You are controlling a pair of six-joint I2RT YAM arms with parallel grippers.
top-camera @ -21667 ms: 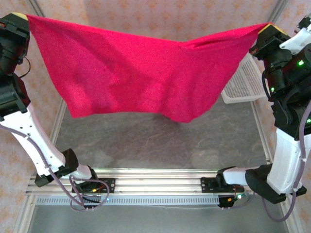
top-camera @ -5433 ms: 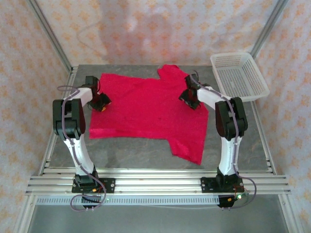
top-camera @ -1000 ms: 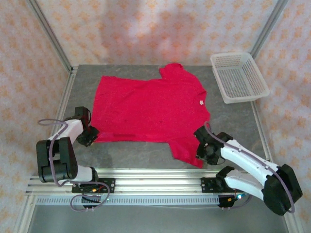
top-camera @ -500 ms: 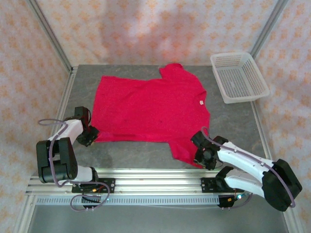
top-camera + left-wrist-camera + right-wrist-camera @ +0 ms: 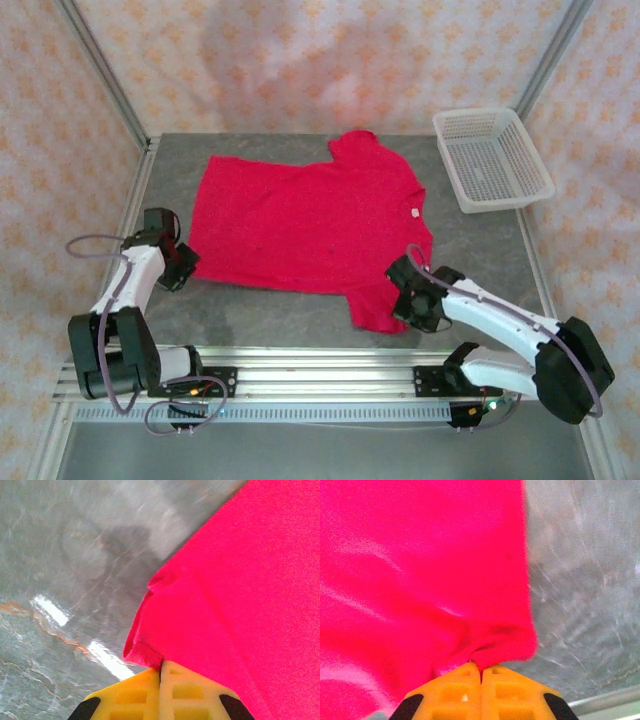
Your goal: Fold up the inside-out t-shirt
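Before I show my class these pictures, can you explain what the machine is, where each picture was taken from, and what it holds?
These are two robot arms bolted at the near edge of a grey table. The wide picture looks down from above and behind them. A camera on each wrist took the two close-ups; the yellow fingers are that arm's own. A red t-shirt lies spread out, and a white basket stands at the far right corner. The left gripper is shut on the shirt's near left corner; the right gripper is shut on its near sleeve.
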